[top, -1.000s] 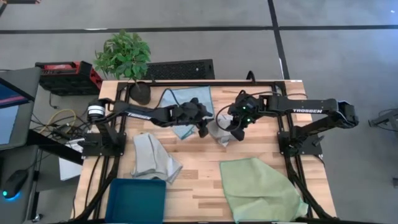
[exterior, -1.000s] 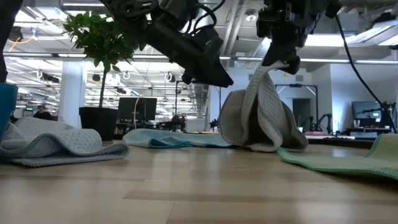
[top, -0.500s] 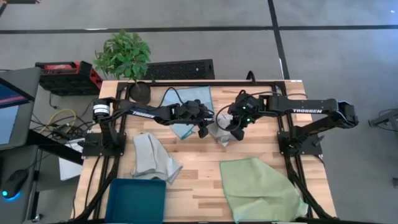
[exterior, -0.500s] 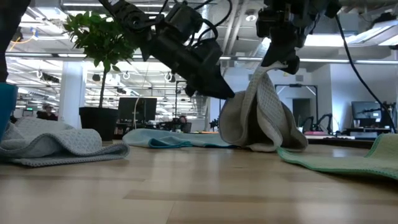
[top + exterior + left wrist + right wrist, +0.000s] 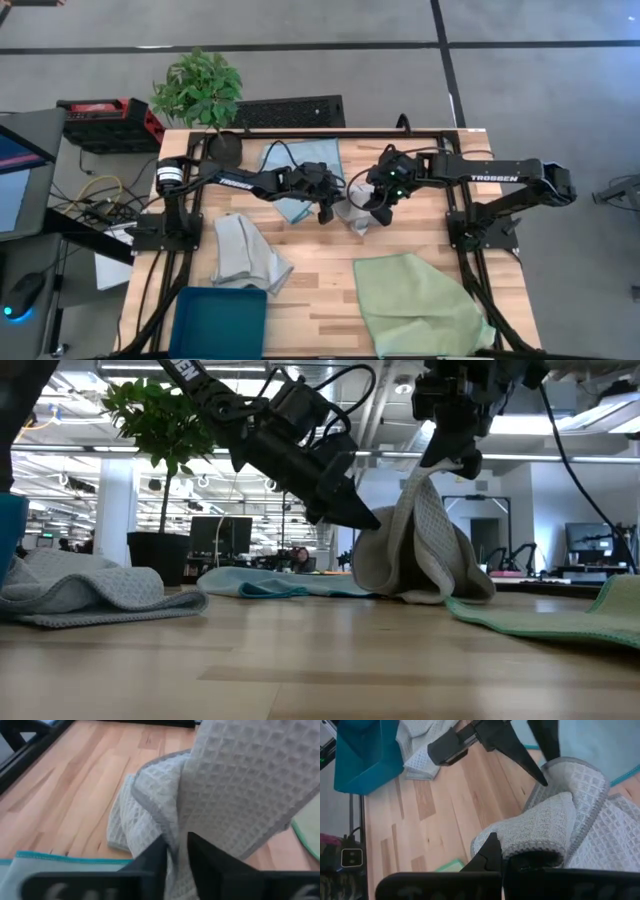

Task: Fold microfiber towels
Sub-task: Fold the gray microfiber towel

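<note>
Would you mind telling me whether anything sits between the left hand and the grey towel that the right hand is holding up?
Nothing visible: the left hand is already at the grey towel, its fingers closing on a fold.

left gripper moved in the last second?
Yes. The left gripper has moved toward the grey towel hanging from the right gripper, and now pinches its edge.

Both arms are dark, nearly black, built of slim links with white "TROSSEN" lettering along the forearm. The left arm [image 5: 235, 182] has a silver-white ring near its base; black cables loop over each wrist. The fingers [image 5: 520, 754] are black, tapered wedges.
</note>
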`<control>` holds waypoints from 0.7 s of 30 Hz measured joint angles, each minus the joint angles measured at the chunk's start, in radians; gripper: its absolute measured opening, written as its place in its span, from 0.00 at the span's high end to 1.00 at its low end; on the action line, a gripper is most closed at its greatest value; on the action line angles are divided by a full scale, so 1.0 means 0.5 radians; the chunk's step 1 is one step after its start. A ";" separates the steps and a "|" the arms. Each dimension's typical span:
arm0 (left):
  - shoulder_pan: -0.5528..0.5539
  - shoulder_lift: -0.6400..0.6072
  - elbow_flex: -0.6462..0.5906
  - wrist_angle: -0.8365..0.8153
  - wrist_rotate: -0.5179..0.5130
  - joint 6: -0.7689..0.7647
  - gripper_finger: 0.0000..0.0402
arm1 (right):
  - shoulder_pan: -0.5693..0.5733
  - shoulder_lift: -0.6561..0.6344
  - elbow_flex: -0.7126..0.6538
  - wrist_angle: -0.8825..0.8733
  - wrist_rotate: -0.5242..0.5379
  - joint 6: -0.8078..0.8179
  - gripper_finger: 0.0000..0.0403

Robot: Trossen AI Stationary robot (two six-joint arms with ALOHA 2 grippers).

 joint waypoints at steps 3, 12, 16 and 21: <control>0.017 -0.001 0.002 -0.011 0.015 0.011 0.98 | 0.001 0.000 0.000 -0.006 0.000 0.000 0.98; 0.134 -0.086 0.002 -0.146 0.138 -0.038 1.00 | 0.006 -0.064 -0.001 -0.176 -0.005 0.213 0.98; 0.185 -0.188 0.001 -0.303 0.137 -0.050 1.00 | 0.032 -0.132 -0.001 -0.300 -0.001 0.327 0.98; 0.223 -0.376 0.001 -0.520 0.136 -0.063 1.00 | 0.062 -0.247 -0.001 -0.398 0.064 0.483 0.98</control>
